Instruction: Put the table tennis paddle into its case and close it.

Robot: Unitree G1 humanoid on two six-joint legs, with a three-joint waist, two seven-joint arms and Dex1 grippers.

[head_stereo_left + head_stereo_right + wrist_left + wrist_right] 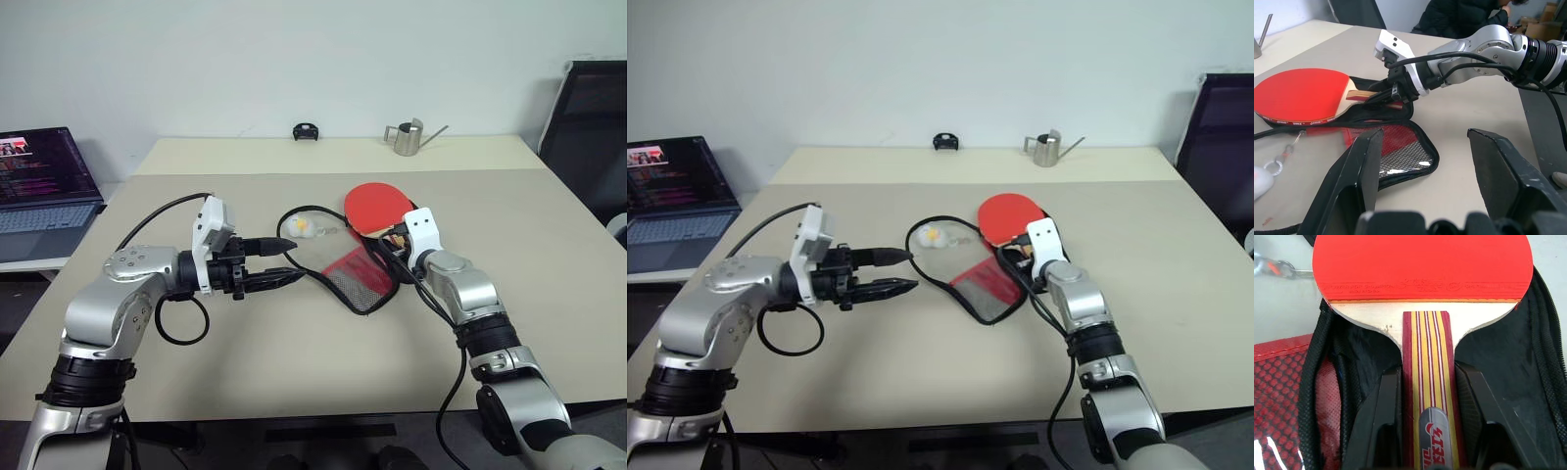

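Observation:
The table tennis paddle (pixel 376 205) has a red face and a striped wooden handle (pixel 1430 382). It lies across the black-lined half of the open case (pixel 1508 357) on the beige table. My right gripper (pixel 398 239) is shut on the handle, one black finger (pixel 1378 431) on each side. The case's red mesh flap (pixel 355 279) is spread toward me. A white-yellow fluffy charm (pixel 300 226) lies to its left by the zip cord. My left gripper (pixel 297 259) hovers left of the case. It points at the case and is open with nothing in it.
An open laptop (pixel 44 181) sits on a side table at far left. A metal watering can (pixel 407 137) and a small black object (pixel 306 131) stand at the table's far edge. A black chair (pixel 588 117) is at right. A seated person (pixel 1464 17) is beyond the table.

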